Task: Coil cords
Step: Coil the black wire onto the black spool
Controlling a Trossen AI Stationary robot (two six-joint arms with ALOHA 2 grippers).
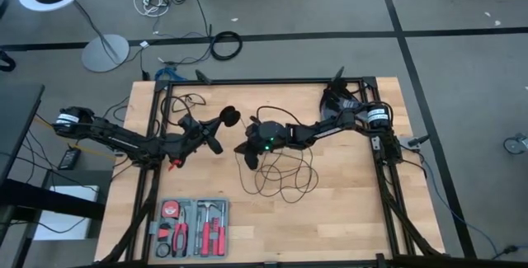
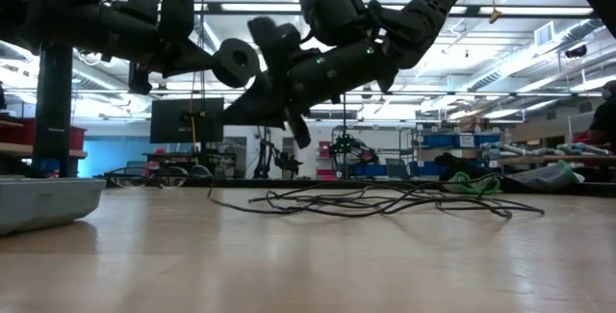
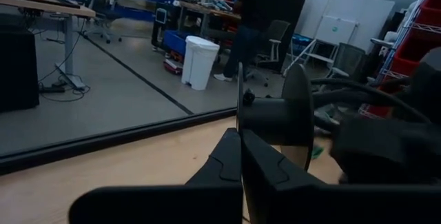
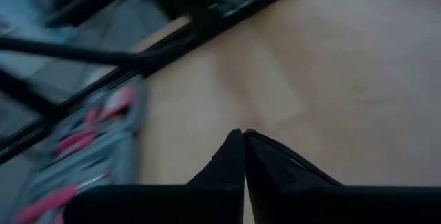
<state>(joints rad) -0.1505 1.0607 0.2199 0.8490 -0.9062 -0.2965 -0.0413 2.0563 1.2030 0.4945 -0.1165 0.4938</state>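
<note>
The thin black cord (image 1: 285, 176) lies in loose loops on the wooden table at mid-right, flat in the low view (image 2: 385, 200). Its round black puck (image 1: 232, 117) is raised above the table at my left gripper (image 1: 221, 123), which reaches in level from the left and is shut on it; the puck (image 2: 236, 63) hangs high in the low view. My right gripper (image 1: 246, 151) hovers over the loops' left end with its fingers (image 4: 242, 136) shut. No cord shows between them. My left gripper pinches a thin edge-on part of the puck (image 3: 239, 107) between its two fingertips. The fingers come level from the table's left. The puck's round body (image 3: 298, 114) stands out beyond them, lifted clear of the table.
An open tool case (image 1: 191, 227) with red-handled tools lies at the near left. A black frame rail (image 1: 264, 81) borders the table's far side, with side rails left and right. A person (image 3: 251, 17) stands in the room beyond.
</note>
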